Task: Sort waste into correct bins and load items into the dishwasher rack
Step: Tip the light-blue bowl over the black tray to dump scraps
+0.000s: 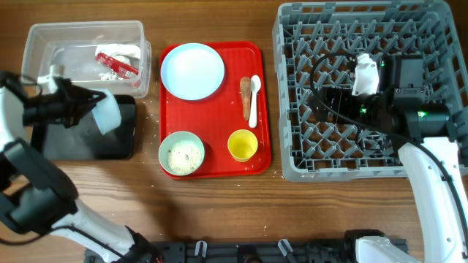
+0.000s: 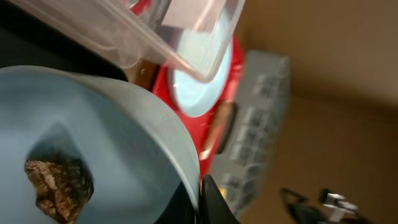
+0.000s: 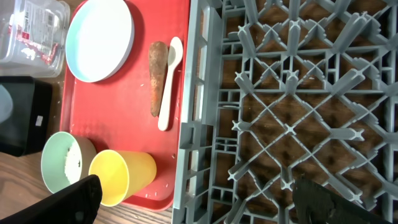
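Grey dishwasher rack (image 1: 322, 150), right of frame; right gripper (image 3: 199, 202) above it, jaws wide apart, holding nothing. Black tray (image 1: 80, 142), left of frame; over it, left gripper (image 1: 88, 104) clamped on tilted pale blue-green bowl (image 1: 110, 115) containing brown food lump (image 2: 56, 186).

Even light; blurry dishwasher rack (image 2: 262, 118) in left wrist view

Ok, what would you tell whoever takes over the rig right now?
Left gripper shut on a bowl tipped over the black tray, brown lump inside it. Right gripper open above the rack, nothing loaded. Wrapper in the clear tub. On the red tray: plate, carrot piece, spoon, rice bowl, yellow cup. To do: dump the lump, empty the rice bowl, bin the carrot piece, rack all dishes.
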